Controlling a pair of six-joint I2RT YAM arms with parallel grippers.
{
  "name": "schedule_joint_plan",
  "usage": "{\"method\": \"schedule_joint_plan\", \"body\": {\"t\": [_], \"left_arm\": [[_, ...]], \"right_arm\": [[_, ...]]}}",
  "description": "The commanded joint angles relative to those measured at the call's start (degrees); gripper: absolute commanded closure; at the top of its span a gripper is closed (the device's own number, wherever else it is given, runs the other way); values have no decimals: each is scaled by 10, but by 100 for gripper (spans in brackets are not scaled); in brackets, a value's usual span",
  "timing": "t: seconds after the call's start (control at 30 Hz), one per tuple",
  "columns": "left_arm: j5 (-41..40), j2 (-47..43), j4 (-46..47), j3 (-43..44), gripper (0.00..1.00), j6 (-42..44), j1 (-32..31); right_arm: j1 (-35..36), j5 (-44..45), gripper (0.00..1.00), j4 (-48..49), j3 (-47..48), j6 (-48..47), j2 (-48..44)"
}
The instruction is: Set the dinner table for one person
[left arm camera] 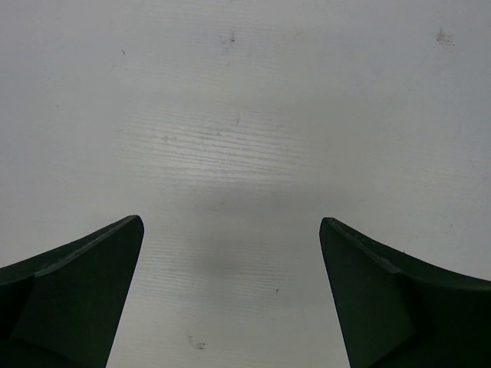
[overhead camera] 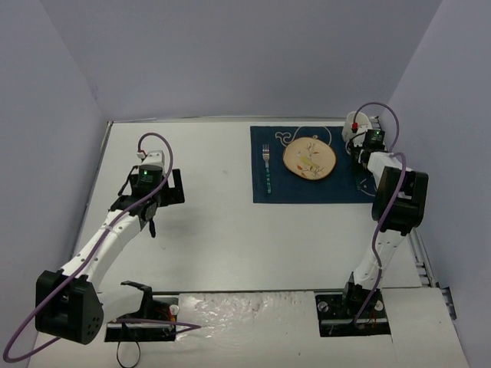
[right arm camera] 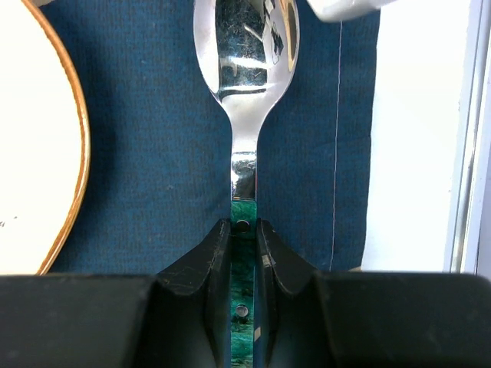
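The white dinner table [overhead camera: 207, 230] carries a navy placemat [overhead camera: 268, 192] at the back right. On the mat lie a round cream plate [overhead camera: 309, 158] with an orange rim and, to its left, a fork [overhead camera: 267, 169] with a green handle. My right gripper [right arm camera: 243, 230] is shut on the green handle of a spoon [right arm camera: 245, 46]. It holds the spoon low over the mat's right strip [right arm camera: 146, 153], right of the plate [right arm camera: 38, 153]. I cannot tell whether the spoon touches the mat. My left gripper [left arm camera: 230, 222] is open and empty over bare table [left arm camera: 230, 115].
A white cup [overhead camera: 357, 123] stands at the mat's back right corner, just beyond the spoon's bowl; its edge shows in the right wrist view [right arm camera: 345, 8]. The table's right metal edge [right arm camera: 468, 153] runs close beside the mat. Grey walls enclose the table.
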Motion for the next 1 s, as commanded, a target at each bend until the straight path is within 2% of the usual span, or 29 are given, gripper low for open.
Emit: {"method": "schedule_joint_plan", "body": {"t": [0.0,0.2,0.4,0.47,0.53,0.57,0.7,0.8,0.87,0.97], "left_arm": [[1,-1,24,25,3,5,-2],[4,1,24,25,3,5,-2],[13,5,26,26,3,5,-2],[15,4,24,26,3,6,-2],[18,3,20,28,3,4,-3],[24,0,14,31,3,0,-3],[35,-10,-46,70,3,-8,-8],[29,-17,-106,109,3,-11,-14],[8,-24,-150,142,3,-9,-20],[-5,-35,-197,185,3,3,-32]], "right_arm": [[-5,-18,99,13,29,-17,3],[-6,-22,92,8,35,-27,16],[-6,-20,75,1,41,-20,14],[-6,-20,62,-3,41,-15,2],[-5,-16,58,-9,44,-11,-13],[-5,-12,50,-15,46,-8,-26],[-5,0,28,-28,48,16,-101],[-5,9,14,-34,44,42,-184],[-5,28,0,-36,38,66,-254],[-5,51,0,-39,32,93,-345]]}}
